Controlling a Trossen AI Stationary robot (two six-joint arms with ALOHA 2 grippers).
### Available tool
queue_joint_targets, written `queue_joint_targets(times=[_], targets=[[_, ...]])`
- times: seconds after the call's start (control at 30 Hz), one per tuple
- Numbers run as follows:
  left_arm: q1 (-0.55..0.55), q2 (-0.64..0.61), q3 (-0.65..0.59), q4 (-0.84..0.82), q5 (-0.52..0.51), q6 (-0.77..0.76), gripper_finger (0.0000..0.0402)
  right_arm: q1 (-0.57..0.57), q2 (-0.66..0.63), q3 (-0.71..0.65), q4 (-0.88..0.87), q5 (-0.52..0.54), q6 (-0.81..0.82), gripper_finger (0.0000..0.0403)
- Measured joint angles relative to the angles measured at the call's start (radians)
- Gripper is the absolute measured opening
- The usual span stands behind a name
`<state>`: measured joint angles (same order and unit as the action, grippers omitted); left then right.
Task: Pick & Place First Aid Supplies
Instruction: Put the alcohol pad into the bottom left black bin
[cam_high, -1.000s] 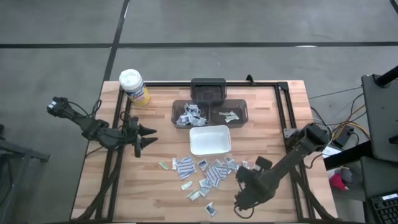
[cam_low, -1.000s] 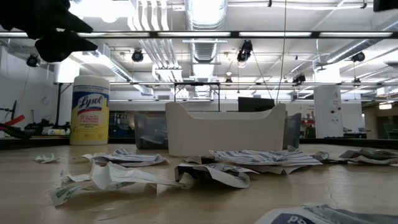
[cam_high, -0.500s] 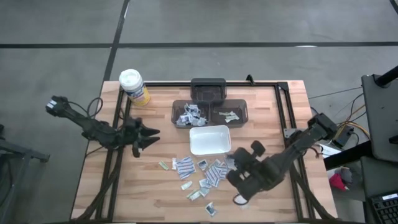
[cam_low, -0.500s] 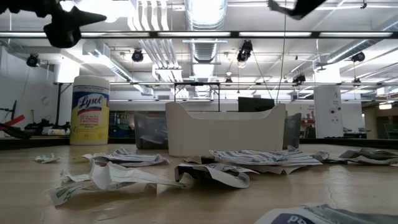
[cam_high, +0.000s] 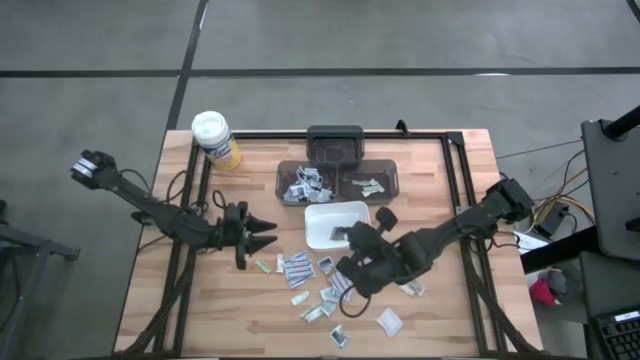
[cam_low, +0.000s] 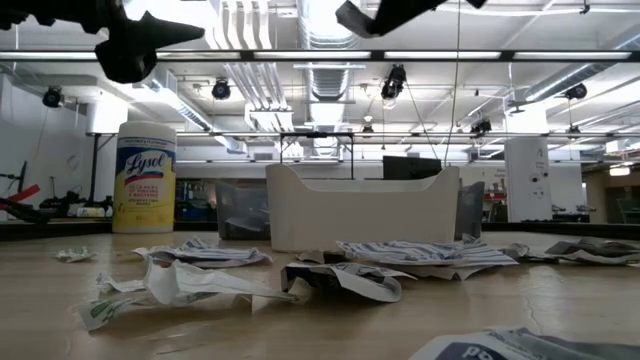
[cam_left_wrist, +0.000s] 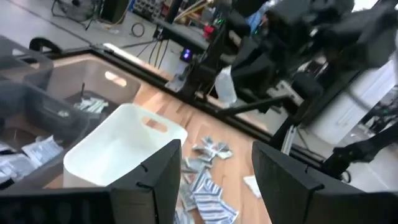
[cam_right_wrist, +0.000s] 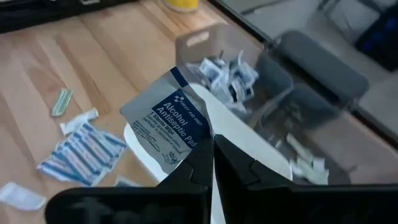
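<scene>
Since the earlier frame the right arm has swung from the worktop's near right corner toward the middle; the left has edged rightward. Left gripper (cam_high: 268, 234), fingers partly open and holding nothing, hovers left of the scattered packets (cam_high: 320, 280). White tray (cam_high: 325, 215) sits mid-worktop; the right arm partly hides it. Right gripper (cam_right_wrist: 211, 146), fingers pressed together, pinches an alcohol wipe packet (cam_right_wrist: 168, 127) over the tray's near edge. Left wrist view blurred; packet print there illegible.

Two dark, matte, slender jointed arms end in black pointed fingers (cam_high: 266, 230), with thin cables alongside.
</scene>
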<state>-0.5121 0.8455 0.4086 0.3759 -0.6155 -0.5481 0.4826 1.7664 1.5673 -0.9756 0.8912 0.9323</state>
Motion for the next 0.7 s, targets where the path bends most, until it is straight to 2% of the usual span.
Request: queue_joint_targets(times=[0.3, 0.53, 0.7], targets=[[0.0, 0.164, 0.144, 0.01, -0.003, 0.125, 0.019, -0.043, 0.017, 0.0, 0.247, 0.003, -0.261, 0.0008], [0.001, 0.296, 0.291, 0.001, -0.003, 0.245, 0.019, -0.049, 0.018, 0.0, 0.261, 0.008, -0.324, 0.0008], [0.015, 0.384, 0.393, -0.064, -0.005, 0.265, 0.019, -0.049, 0.018, 0.0, 0.267, 0.029, -0.359, 0.0008]])
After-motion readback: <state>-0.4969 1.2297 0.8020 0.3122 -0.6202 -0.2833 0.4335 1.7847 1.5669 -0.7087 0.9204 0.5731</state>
